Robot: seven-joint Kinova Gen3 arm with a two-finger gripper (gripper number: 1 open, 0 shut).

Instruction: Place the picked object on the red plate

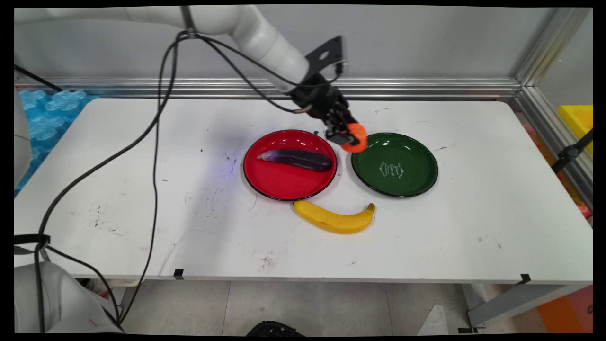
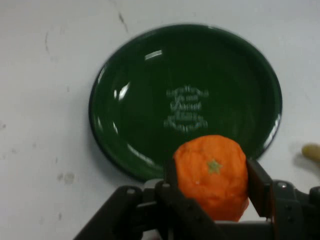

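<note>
Nearest you, in front of the green plate [image 1: 412, 182] and a little to its left, a yellow banana [image 1: 334, 219] lies on the bare bench [image 1: 473, 227], close to the plate's rim but apart from it. The green plate holds nothing: you can see its whole glossy floor and the pale lettering at its centre in the hand view [image 2: 140, 100]. Just beside it on the left, rims close but not touching, sits the red plate [image 1: 284, 187], and a dark purple eggplant [image 1: 296, 159] lies lengthwise across that plate's far half, the only thing in either dish. Over the green plate's far-left rim you find the gripper [image 1: 348, 137], reaching down at a slant from the upper left and closed around an orange fruit [image 1: 356, 139]. The hand view confirms the hold: the two black fingers [image 2: 258, 187] press on either side of the orange fruit [image 2: 212, 172], whose small green star faces the camera, and the gripper [image 2: 212, 195] carries it clear of the bench. So the orange fruit is in the air at the green plate's edge, resting on neither plate; whether it hangs inside the rim or just outside it you cannot tell from these views. Black cables [image 1: 156, 142] trail from the arm over the left part of the bench, and a metal rail [image 1: 402, 87] runs along the wall.
</note>
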